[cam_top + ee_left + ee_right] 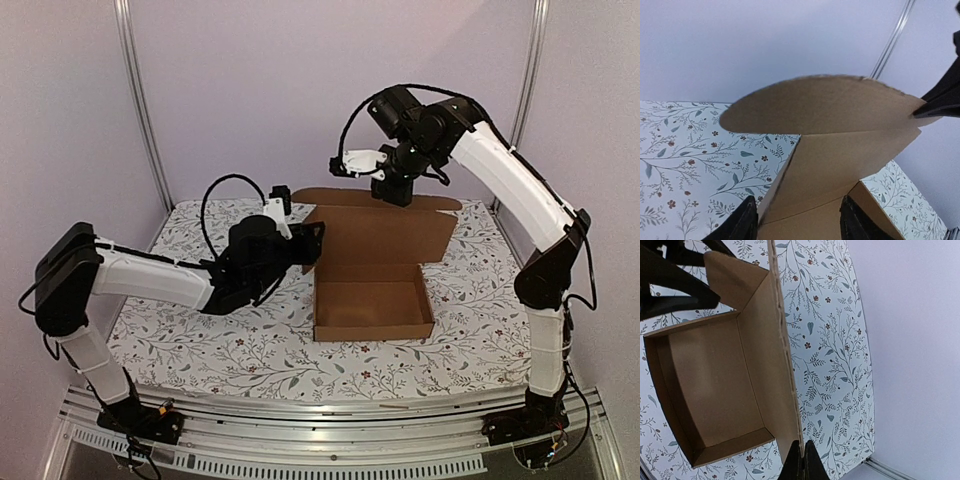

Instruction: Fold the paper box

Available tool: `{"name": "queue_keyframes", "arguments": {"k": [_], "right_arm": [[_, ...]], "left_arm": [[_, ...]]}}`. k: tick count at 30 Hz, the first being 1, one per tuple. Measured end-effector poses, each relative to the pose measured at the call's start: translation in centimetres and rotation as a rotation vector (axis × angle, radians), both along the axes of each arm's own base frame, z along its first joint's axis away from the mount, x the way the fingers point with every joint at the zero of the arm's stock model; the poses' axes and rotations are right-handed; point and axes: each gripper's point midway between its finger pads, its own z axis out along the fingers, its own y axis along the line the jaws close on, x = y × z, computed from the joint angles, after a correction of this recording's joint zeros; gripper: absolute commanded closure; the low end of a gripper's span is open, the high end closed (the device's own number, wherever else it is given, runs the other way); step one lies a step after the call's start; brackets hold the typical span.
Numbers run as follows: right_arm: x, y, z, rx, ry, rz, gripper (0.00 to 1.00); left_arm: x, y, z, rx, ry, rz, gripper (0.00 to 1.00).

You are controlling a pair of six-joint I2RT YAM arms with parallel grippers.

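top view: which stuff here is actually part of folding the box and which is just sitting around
Part of the job:
- paper box, tray formed, lid standing up
- right gripper, pinching the lid's top edge
- left gripper, open at the lid's left side

Just there:
- floral table cover
- metal frame post
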Motion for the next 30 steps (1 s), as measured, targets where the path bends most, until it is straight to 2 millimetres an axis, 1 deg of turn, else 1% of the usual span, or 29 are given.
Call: {"name": "queue_keyframes", "arguments": {"k": [1,2,3,4,7,8,9,11,12,13,14,15,16,17,18,19,20,22,23,24,26,28,30], "right_arm": [[-0.1,0.0,-0.3,-0.012,0.002,0.017,1.0],[-0.3,-0.2,-0.7,-0.025,0.008,0.037,1.0],[-0.7,-0.3,-0.8,-0.036,0.007,0.061,1.0],[-1.5,-0.8,-1.0,-0.056,0.017,0.094,1.0],[-2.9,-2.1,-1.2,-0.093,0.035,0.153,1.0],[-3.4,-2.5,-1.1,-0.1,0.037,0.179,1.0],[-3.9,-2.8,-0.9,-0.103,0.037,0.206,1.0],[-4.5,-2.9,0.0,-0.09,0.028,0.243,1.0],[-4.9,-2.7,0.5,-0.076,0.023,0.272,1.0],[-5.2,-2.6,0.8,-0.067,0.019,0.291,1.0],[-5.5,-2.5,1.1,-0.055,0.018,0.313,1.0],[-5.8,-2.2,1.6,-0.041,0.013,0.333,1.0],[-6.0,-1.9,2.0,-0.024,0.009,0.352,1.0],[-6.1,-1.7,2.4,-0.012,0.004,0.366,1.0],[-6.4,-1.4,2.8,0.004,-0.002,0.384,1.0],[-6.6,-1.2,3.2,0.016,-0.007,0.397,1.0],[-7.0,-1.0,3.7,0.032,-0.013,0.414,1.0],[-7.6,-0.9,4.4,0.054,-0.02,0.434,1.0],[-7.9,-0.9,4.7,0.064,-0.025,0.444,1.0],[-8.2,-0.9,5.2,0.077,-0.03,0.456,1.0],[-8.8,-0.9,5.9,0.094,-0.04,0.471,1.0],[-9.3,-0.8,6.6,0.111,-0.049,0.485,1.0],[-9.5,-0.7,6.9,0.119,-0.053,0.492,1.0]], "left_arm": [[-1.1,0.6,0.2,0.026,-0.003,-0.027,0.37],[-2.9,1.9,0.6,0.047,-0.005,-0.065,0.36],[-4.5,3.2,1.6,0.058,-0.015,-0.092,0.36],[-6.1,4.4,2.9,0.055,-0.037,-0.126,0.35],[-10.9,8.2,7.9,0.021,-0.137,-0.215,0.29],[-12.3,9.6,9.5,0.01,-0.175,-0.232,0.28],[-13.4,10.9,10.6,0.01,-0.207,-0.233,0.27],[-14.7,13.7,12.1,0.022,-0.266,-0.197,0.27],[-14.7,14.8,12.4,0.044,-0.285,-0.166,0.27],[-14.5,15.4,12.2,0.071,-0.291,-0.142,0.28],[-14.0,15.9,11.5,0.117,-0.289,-0.119,0.29],[-13.1,16.2,10.4,0.173,-0.273,-0.096,0.31],[-12.1,16.2,9.3,0.22,-0.252,-0.081,0.32],[-10.7,16.1,7.6,0.292,-0.216,-0.074,0.33],[-9.6,15.4,5.8,0.358,-0.178,-0.091,0.34],[-8.9,14.9,4.5,0.406,-0.15,-0.111,0.34],[-8.1,13.8,2.7,0.464,-0.115,-0.153,0.34],[-7.8,11.8,-0.3,0.54,-0.075,-0.255,0.34],[-8.0,11.0,-1.3,0.558,-0.068,-0.306,0.34],[-8.2,10.3,-1.9,0.565,-0.07,-0.351,0.35],[-8.7,9.1,-1.7,0.554,-0.099,-0.417,0.37],[-9.0,7.9,-0.7,0.535,-0.142,-0.479,0.38],[-9.3,7.1,0.6,0.531,-0.18,-0.522,0.38]]}}
